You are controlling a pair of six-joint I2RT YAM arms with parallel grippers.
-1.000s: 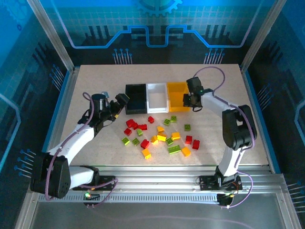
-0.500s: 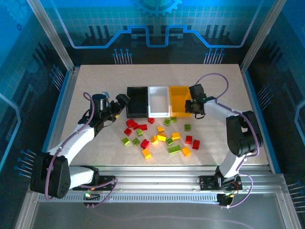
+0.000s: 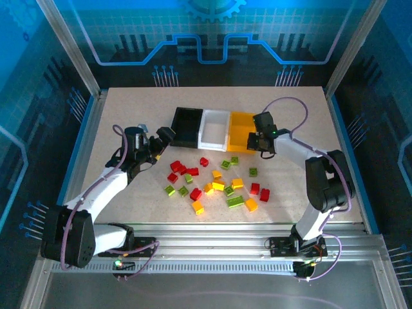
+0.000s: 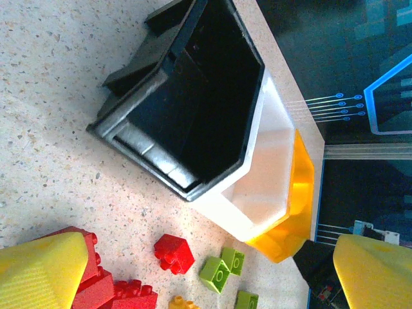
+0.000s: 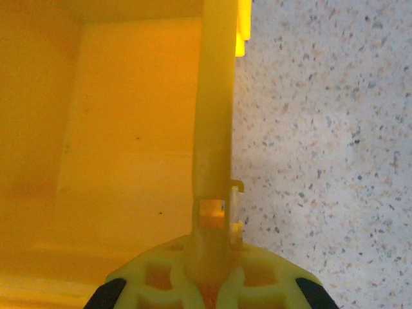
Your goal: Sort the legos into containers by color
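The legos [image 3: 215, 185] lie loose on the table [image 3: 129, 109] in a scatter of small glossy studded bricks, red, lime green and yellow-orange. The red ones bunch towards the left of the patch. Just beyond them stand three open-topped rectangular bins of smooth plastic, set edge to edge in a row: the black bin [image 3: 188, 127] on the left, the white bin [image 3: 214, 129] in the middle and the yellow-orange bin [image 3: 239, 127] on the right. None of them shows a brick inside.

The table top is pale, speckled stone-like material. Aluminium rails and blue-lit panels [image 3: 206, 38] close it in.

The right gripper [image 3: 259, 138] sits at the right-hand side of the yellow-orange bin. Its wrist camera shows what the overhead view cannot: the thin, slightly translucent wall [image 5: 215, 96] runs straight up the picture, and the lattice-patterned fingers [image 5: 257, 273] are pressed together on its lower end, one inside the bin and one outside over bare table.

The left gripper [image 3: 162, 137] hangs just left of the black bin and near the red bricks, holding nothing. Its wrist camera shows the ribbed yellow pads [image 4: 42, 270] spread wide at the two lower corners. Between them are a red brick [image 4: 174, 252] and two lime-green bricks [image 4: 222, 267]. It also shows the black bin's ridged outer wall and dark hollow interior. The white bin touches it behind, and the yellow-orange one is beyond that.
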